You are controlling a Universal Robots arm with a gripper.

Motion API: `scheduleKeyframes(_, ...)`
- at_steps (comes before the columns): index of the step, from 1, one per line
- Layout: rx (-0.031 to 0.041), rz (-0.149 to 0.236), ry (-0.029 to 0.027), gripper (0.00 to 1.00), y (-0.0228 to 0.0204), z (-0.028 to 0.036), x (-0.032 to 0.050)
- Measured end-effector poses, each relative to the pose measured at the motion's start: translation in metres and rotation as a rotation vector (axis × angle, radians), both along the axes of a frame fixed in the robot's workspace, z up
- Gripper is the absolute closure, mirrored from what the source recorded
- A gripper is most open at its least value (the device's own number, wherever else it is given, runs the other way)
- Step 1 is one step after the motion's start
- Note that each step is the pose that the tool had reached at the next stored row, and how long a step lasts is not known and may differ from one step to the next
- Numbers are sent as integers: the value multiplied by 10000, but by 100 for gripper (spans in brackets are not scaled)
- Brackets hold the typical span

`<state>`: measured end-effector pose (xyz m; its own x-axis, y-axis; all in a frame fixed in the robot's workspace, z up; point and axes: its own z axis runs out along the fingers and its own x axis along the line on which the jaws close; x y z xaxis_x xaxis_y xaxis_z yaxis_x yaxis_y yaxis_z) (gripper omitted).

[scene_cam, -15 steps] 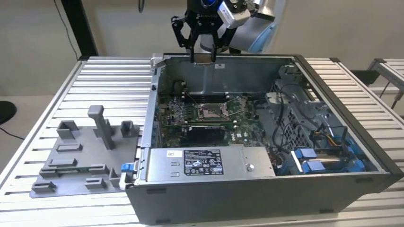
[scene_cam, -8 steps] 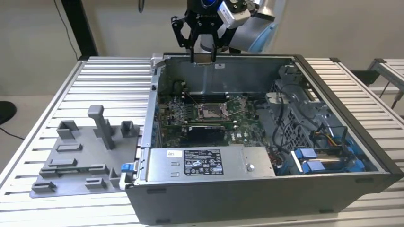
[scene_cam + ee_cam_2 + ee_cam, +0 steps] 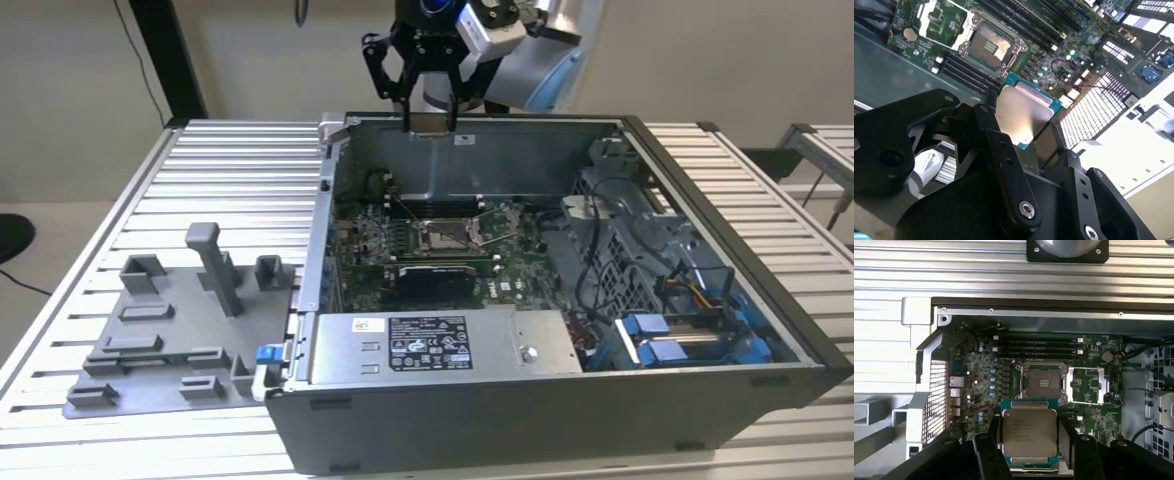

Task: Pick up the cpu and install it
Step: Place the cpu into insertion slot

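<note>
I see cpu (image 3: 1029,432) lid: smooth satin metal | gripper (image 3: 1029,441): matt black | table (image 3: 227,150) beside computer case (image 3: 534,420): ribbed bare metal

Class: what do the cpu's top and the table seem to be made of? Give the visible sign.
The cpu: its top looks like pale brushed metal that catches a soft glare, with a teal board edge beneath. The table: probably aluminium, judging by the ribbed silver slats with a dull sheen.

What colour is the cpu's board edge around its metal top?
Teal green, framing the silver-grey lid of the cpu; clearest in the second wrist view.
</note>
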<state>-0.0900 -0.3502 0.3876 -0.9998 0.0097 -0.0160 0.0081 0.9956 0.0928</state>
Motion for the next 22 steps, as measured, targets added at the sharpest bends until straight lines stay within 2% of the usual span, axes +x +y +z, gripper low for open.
scheduleKeyframes(8,-1,-1171,0,100,0,0,0)
scheduleKeyframes(22,-1,-2510,1,100,0,0,0)
